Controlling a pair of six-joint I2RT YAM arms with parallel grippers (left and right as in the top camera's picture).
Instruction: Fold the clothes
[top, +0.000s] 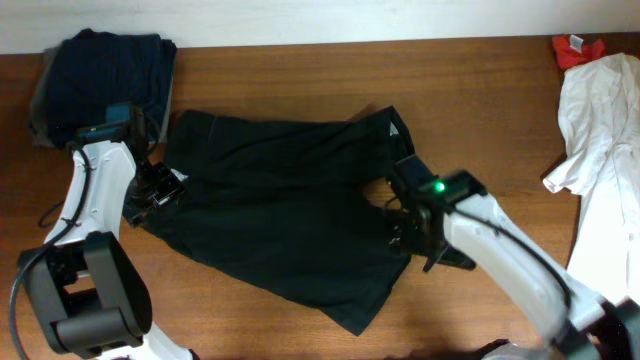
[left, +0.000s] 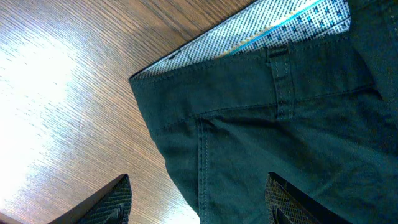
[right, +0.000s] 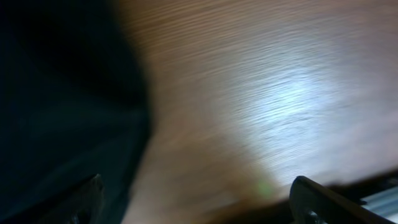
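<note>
A large black wrinkled garment (top: 285, 215), trousers by the waistband and belt loop in the left wrist view (left: 280, 112), lies spread across the table's middle. My left gripper (top: 160, 188) is open at its left edge; its fingers (left: 199, 202) straddle the cloth's edge, one over bare wood, one over cloth. My right gripper (top: 425, 240) is open at the garment's right edge; its blurred view shows the black cloth (right: 62, 106) on the left and wood between the fingers (right: 196, 199). Neither holds anything.
A folded navy and grey pile (top: 105, 75) sits at the back left. A white garment (top: 605, 130) lies along the right edge, with a small red piece (top: 578, 47) at the back right corner. Bare wooden table (top: 480, 110) shows around the black garment.
</note>
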